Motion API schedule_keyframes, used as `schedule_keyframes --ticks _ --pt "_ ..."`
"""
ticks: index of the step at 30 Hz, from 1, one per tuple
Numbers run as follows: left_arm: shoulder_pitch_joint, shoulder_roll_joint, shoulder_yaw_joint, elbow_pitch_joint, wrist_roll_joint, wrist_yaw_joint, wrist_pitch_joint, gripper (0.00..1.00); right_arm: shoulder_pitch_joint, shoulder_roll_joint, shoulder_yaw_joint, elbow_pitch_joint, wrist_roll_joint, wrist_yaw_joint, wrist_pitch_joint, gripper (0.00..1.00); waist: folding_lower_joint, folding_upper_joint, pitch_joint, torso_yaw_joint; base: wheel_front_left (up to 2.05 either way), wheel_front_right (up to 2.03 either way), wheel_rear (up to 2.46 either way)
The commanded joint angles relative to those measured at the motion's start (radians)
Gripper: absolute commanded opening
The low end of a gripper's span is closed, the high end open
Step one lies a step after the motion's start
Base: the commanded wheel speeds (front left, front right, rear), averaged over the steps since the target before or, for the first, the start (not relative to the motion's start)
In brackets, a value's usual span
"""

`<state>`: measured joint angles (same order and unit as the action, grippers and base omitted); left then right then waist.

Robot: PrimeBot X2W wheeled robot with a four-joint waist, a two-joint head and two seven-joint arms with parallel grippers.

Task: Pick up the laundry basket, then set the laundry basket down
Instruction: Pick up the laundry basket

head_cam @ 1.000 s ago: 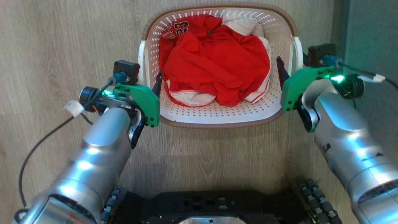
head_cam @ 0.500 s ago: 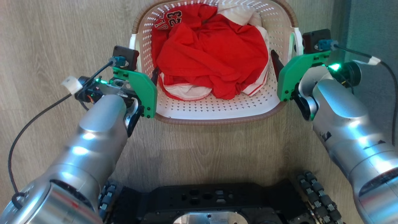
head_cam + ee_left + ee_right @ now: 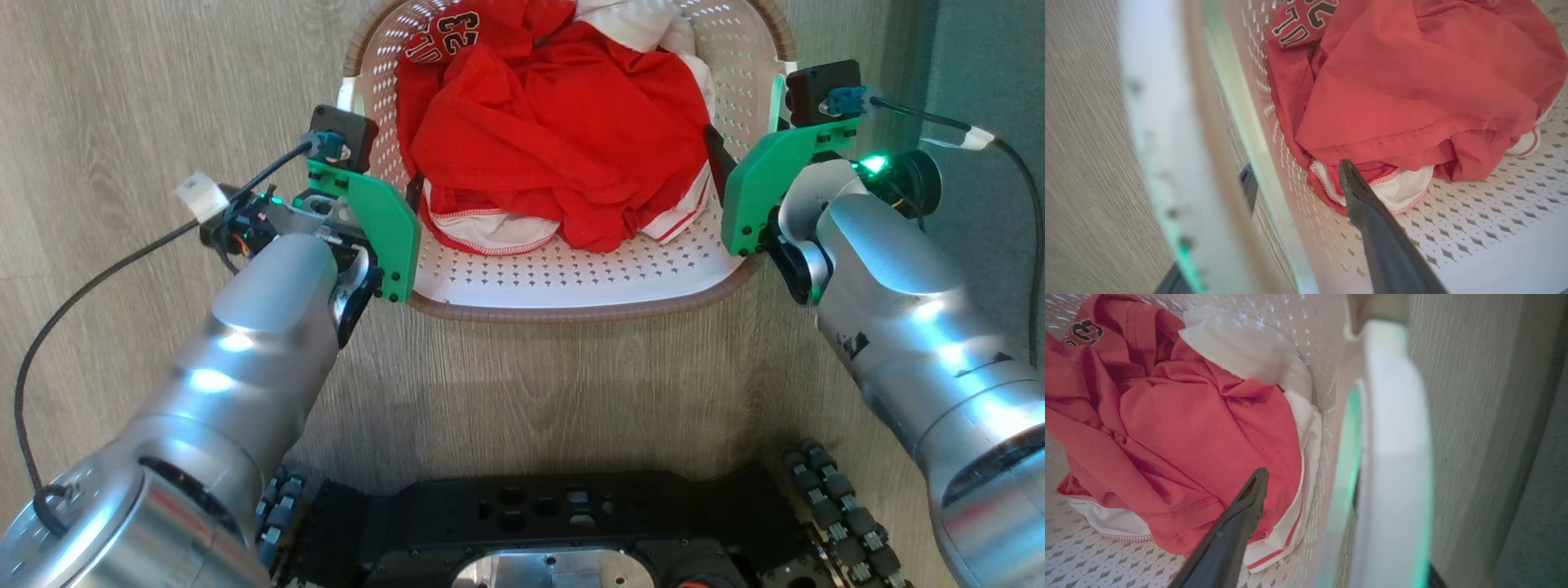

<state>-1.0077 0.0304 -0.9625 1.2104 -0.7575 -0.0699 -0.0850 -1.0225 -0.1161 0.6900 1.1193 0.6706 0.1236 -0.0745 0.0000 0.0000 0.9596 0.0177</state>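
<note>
A cream-white perforated laundry basket [image 3: 571,282] with a brown woven-look rim sits in the far middle of the scene, over a pale wood-grain floor [image 3: 531,392], just beyond the robot's black base [image 3: 531,523]. Whether the basket rests on the floor or hangs clear of it cannot be told. Inside lies a crumpled red jersey [image 3: 563,139] with dark numerals at its far left, and a white garment [image 3: 629,16] tucked behind it at the far right. The left gripper [image 3: 390,184] is at the basket's left side and the right gripper [image 3: 751,135] at its right side. Each has its jaws spread wide, straddling a white side handle rather than pinching it. On the left, one dark finger [image 3: 1380,228] reaches inside beside the red cloth, apart from the wall, while the other finger [image 3: 1249,183] shows outside the left handle [image 3: 1151,122]. On the right, a dark finger [image 3: 1229,535] lies inside against the jersey, with the right handle [image 3: 1392,437] just beside it.
</note>
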Motion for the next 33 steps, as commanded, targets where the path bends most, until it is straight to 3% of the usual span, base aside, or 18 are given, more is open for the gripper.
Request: schedule_keyframes --ticks 1,9,10,11,12,13,14,15,27,33 --pt "0.008 0.02 -0.001 -0.005 -0.01 0.004 -0.005 1.0 0.04 0.007 0.021 -0.005 0.015 0.007 -0.003 1.0 0.0 0.0 0.001 0.001 0.0 0.0 0.0" --pt "0.004 0.02 -0.029 -0.011 -0.06 0.01 -0.011 1.0 0.039 -0.007 0.057 -0.007 0.066 0.007 -0.016 1.0 0.0 0.0 0.003 0.008 0.0 0.0 0.0" --pt "0.003 0.02 -0.033 -0.012 -0.066 0.01 -0.01 0.92 0.04 -0.009 0.062 -0.007 0.071 0.007 -0.017 1.0 0.0 0.0 0.003 0.009 0.0 0.0 0.0" --pt "0.003 0.02 -0.038 -0.013 -0.071 0.008 -0.009 0.49 0.041 -0.012 0.068 -0.007 0.076 0.007 -0.018 1.0 0.0 0.0 0.004 0.01 0.0 0.0 0.0" --pt "0.003 0.02 -0.044 -0.014 -0.076 0.007 -0.008 0.31 0.041 -0.014 0.073 -0.007 0.081 0.007 -0.019 0.83 0.0 0.0 0.005 0.01 0.0 0.0 0.0" --pt "0.002 0.02 -0.048 -0.015 -0.082 0.007 -0.007 0.0 0.041 -0.014 0.078 -0.008 0.088 0.007 -0.017 0.45 0.0 0.0 0.005 0.011 0.0 0.0 0.0" --pt "0.002 0.02 -0.052 -0.016 -0.088 0.005 -0.006 0.0 0.041 -0.015 0.087 -0.011 0.092 0.007 -0.013 0.18 0.0 0.0 0.006 0.012 0.0 0.0 0.0" --pt "0.003 0.02 -0.056 -0.016 -0.095 0.003 -0.002 0.0 0.041 -0.016 0.103 -0.017 0.091 0.007 -0.01 0.0 0.0 0.0 0.007 0.013 0.0 0.0 0.0" --pt "0.006 0.02 -0.114 -0.028 -0.158 -0.011 0.039 0.0 0.024 -0.034 0.166 -0.01 0.13 0.007 -0.031 0.0 0.0 0.0 0.004 0.018 0.0 0.0 0.0" --pt "0.015 0.02 -0.154 -0.039 -0.191 -0.031 0.091 0.0 0.021 -0.058 0.235 -0.002 0.128 0.007 0.007 0.0 0.0 0.0 -0.025 0.027 0.0 0.0 0.0"
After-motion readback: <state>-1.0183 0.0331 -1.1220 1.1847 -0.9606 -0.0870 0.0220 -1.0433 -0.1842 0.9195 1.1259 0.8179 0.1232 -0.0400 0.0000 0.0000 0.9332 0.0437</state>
